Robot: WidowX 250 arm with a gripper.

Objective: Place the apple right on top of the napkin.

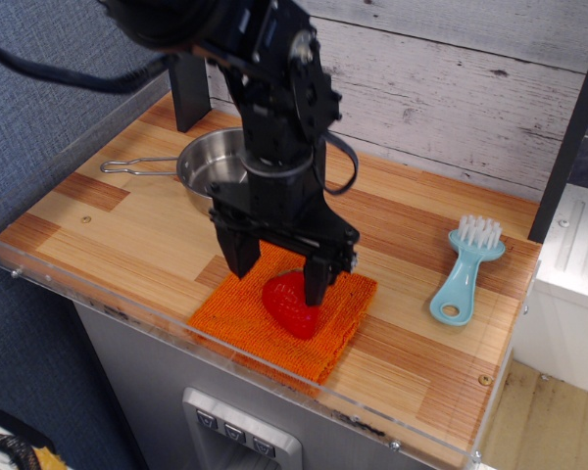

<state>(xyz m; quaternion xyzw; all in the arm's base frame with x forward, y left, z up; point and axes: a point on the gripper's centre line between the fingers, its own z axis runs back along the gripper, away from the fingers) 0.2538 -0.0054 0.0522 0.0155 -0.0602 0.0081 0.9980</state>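
The apple (292, 305), a small red strawberry-shaped toy fruit, lies on the orange knitted napkin (237, 331) near the table's front edge. My black gripper (278, 276) hangs just above the apple, jaws open, with one finger on either side of the fruit and a little higher than it. The fingers no longer clamp the apple. The napkin lies flat on the wooden table, with the arm hiding part of its far edge.
A steel pan (216, 166) with a long wire handle stands behind the arm at the back left. A light blue brush (465, 268) lies on the right. A clear acrylic rim (98, 305) runs along the table's front edge.
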